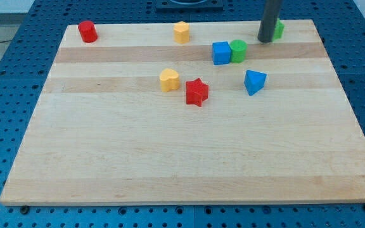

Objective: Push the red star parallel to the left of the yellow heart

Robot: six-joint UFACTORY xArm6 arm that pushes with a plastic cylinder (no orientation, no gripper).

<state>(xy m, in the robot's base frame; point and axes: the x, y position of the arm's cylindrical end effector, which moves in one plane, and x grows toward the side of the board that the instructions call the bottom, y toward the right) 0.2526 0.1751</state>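
The red star (196, 92) lies near the board's middle, just right of and slightly below the yellow heart (169, 80), close to touching it. My tip (265, 40) is near the view's top right, far from both, up and to the right of the star. It stands right beside a green block (277, 29) that the rod partly hides.
A blue cube (221, 52) and a green cylinder (238, 50) sit side by side left of and below the tip. A blue triangular block (254, 82) lies right of the star. A yellow hexagonal block (181, 31) and a red cylinder (87, 31) stand near the top edge of the wooden board (170, 164).
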